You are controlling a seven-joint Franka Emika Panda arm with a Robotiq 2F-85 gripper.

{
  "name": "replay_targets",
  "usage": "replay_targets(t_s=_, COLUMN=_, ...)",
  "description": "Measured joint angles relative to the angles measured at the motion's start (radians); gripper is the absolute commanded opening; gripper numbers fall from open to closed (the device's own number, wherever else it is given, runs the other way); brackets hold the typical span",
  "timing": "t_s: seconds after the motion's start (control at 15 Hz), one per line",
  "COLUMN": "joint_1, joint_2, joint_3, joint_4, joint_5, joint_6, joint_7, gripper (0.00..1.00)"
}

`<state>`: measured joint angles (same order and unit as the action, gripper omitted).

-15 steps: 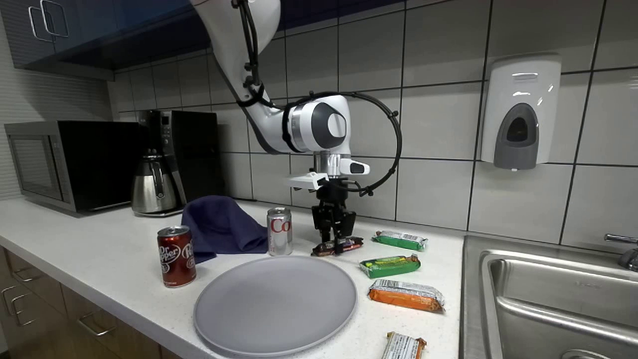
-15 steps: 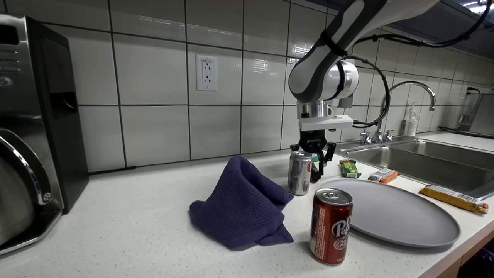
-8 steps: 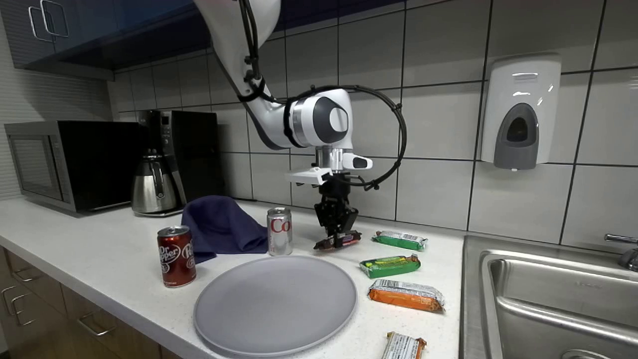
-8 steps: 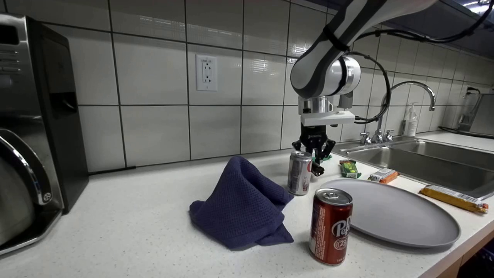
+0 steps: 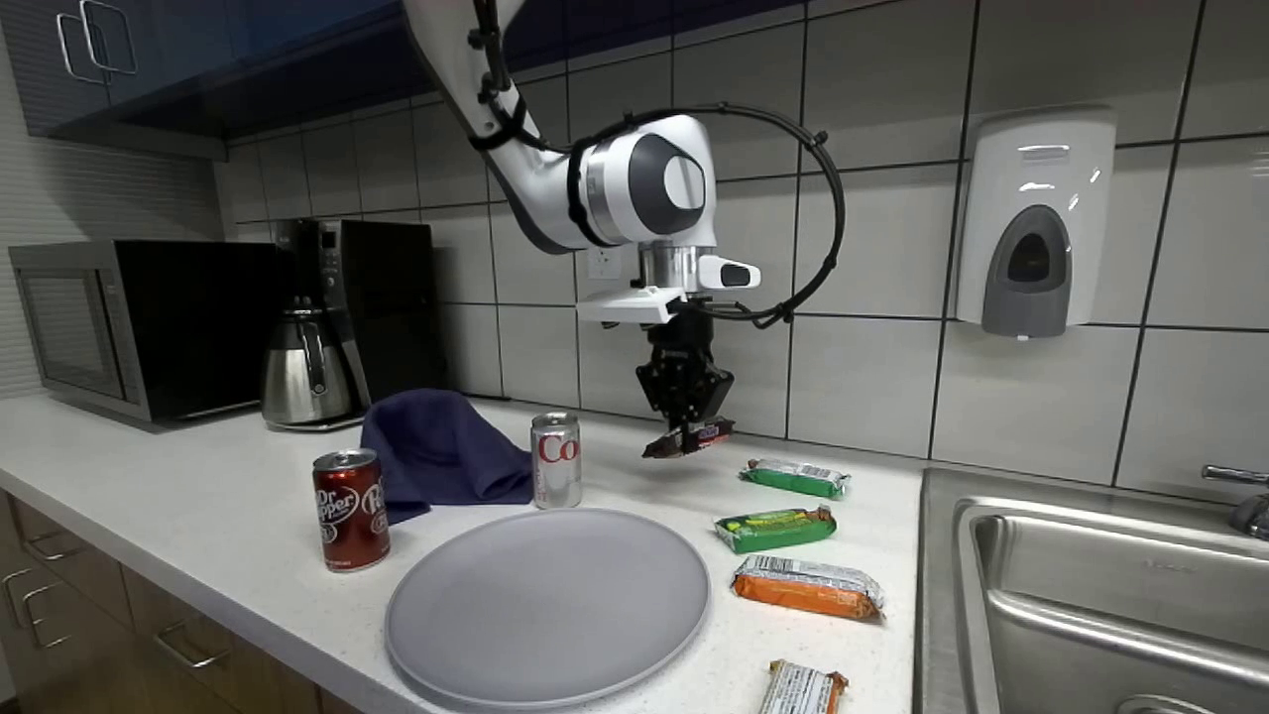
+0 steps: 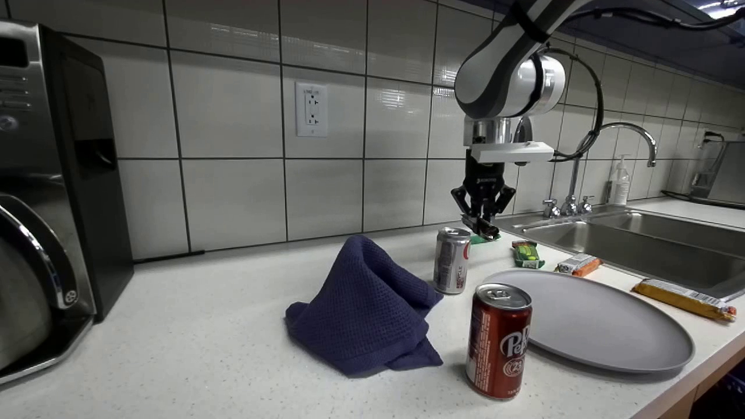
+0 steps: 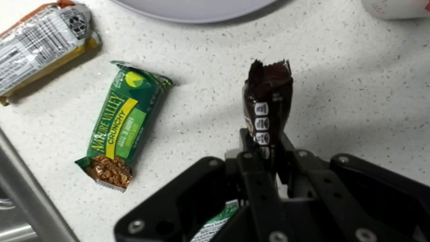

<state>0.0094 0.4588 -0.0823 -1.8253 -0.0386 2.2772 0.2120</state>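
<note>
Dark brown wrapped bar (image 7: pixel 269 92), newly lifted clear of the desk (image 5: pixel 198 461); the pick-up looks made. Claw (image 5: pixel 685 428): narrowed, pinching the bar around its middle. Location: mid-air, right of the silver can (image 5: pixel 556 461), past the gray plate's (image 5: pixel 550 605) far side. Wrapper: glossy, crinkled, jagged-ended, small white panels down one face.

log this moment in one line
hand: closed on brown-wrapped snack bar | position: above counter | nearby: Nature Valley Crunchy bar, gray plate
</note>
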Motion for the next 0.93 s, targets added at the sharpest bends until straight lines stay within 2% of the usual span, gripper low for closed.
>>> replay_targets(t_s=0.93, joint_1=0.002, joint_2=-0.17, joint_3=0.022, joint_4=-0.23, joint_5=0.0, joint_6=0.045, joint_7=-0.082, gripper=0.04)
